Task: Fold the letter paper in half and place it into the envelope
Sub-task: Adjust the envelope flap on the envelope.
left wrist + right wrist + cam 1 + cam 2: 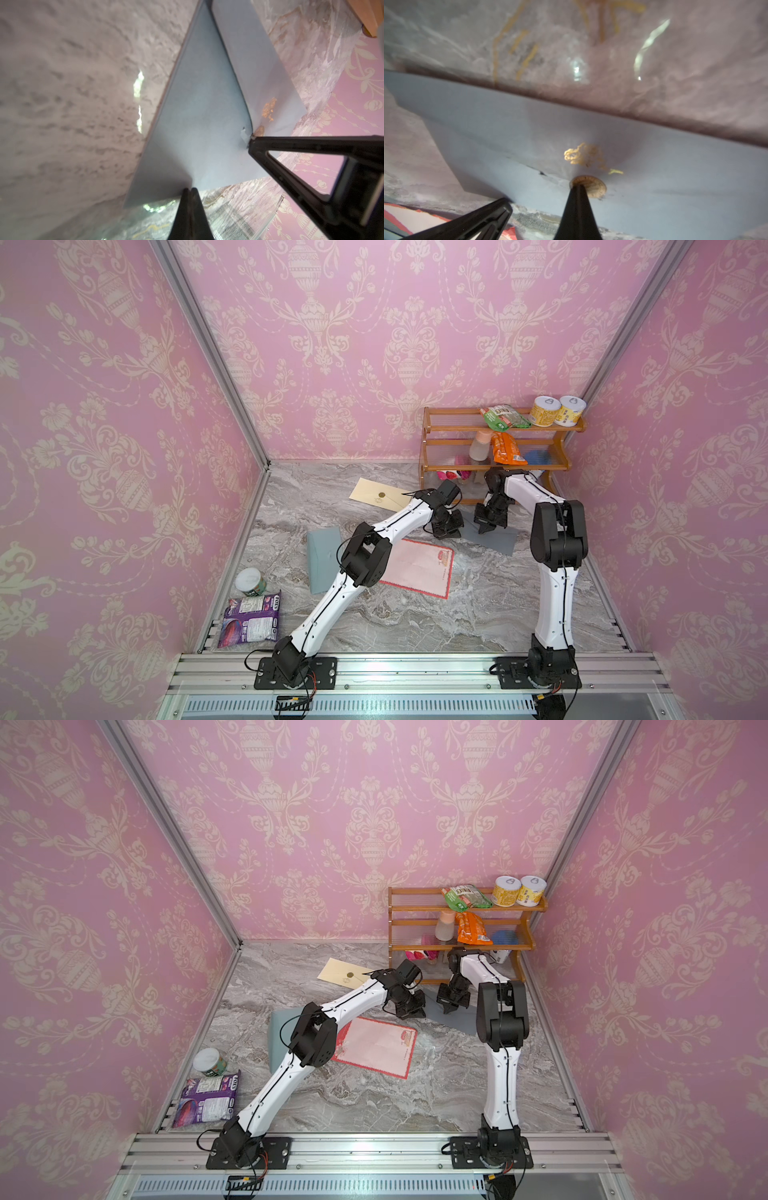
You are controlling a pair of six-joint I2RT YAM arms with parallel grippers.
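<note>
Currently: right gripper (578, 185) clenched on grey envelope (197, 124) flap tip at gold seal (597, 190), probably to lift flap. Left gripper (190, 190) clenched on grey envelope edge, probably steadying. Letter paper (419, 568) flat, unfolded, just beside grey envelope, toward arm bases.

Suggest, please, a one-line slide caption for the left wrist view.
Left gripper and right gripper, jaws shut, meet the grey-blue envelope at its edge and gold seal.

On the table (478, 614), the envelope (500, 542) lies between the letter paper (419, 568) and the shelf (453, 428).
</note>
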